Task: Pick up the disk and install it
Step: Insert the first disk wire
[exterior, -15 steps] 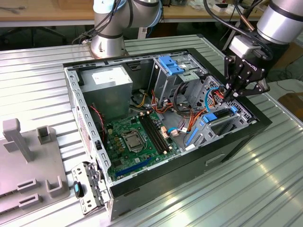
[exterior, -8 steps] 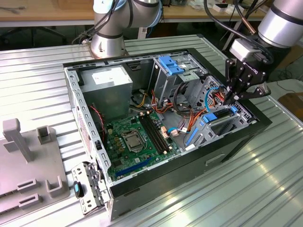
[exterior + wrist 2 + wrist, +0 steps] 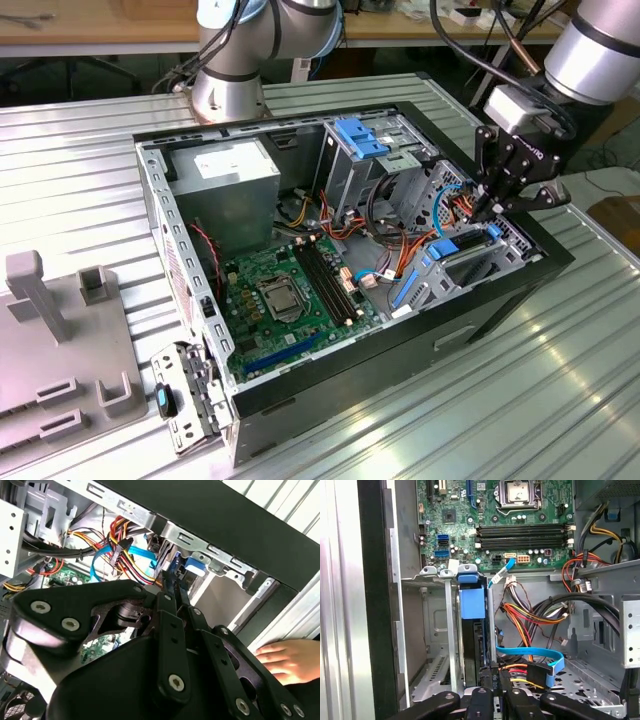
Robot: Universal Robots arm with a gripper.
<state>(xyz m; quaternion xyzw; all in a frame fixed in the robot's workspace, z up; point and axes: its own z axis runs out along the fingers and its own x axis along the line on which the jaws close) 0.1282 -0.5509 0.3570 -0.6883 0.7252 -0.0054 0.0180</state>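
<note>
The disk (image 3: 471, 645) stands on edge in the drive cage at the front corner of the open computer case (image 3: 480, 300). It is a dark slab with a bright blue rail and tab at its far end. In the exterior view its blue rail (image 3: 452, 245) shows low in the cage at that view's right. My gripper (image 3: 485, 208) reaches down into the cage from above. In both wrist views its black fingertips (image 3: 492, 676) are right at the disk's near end. I cannot tell whether they pinch any part of it.
Red, yellow and orange wire bundles (image 3: 530, 617) and a flat blue cable (image 3: 530, 654) run right beside the cage. The motherboard (image 3: 290, 285) and the grey power supply box (image 3: 228, 175) fill the case. A person's hand (image 3: 282, 660) rests on the table outside the case wall. Grey fixtures (image 3: 60, 330) stand at the exterior view's left.
</note>
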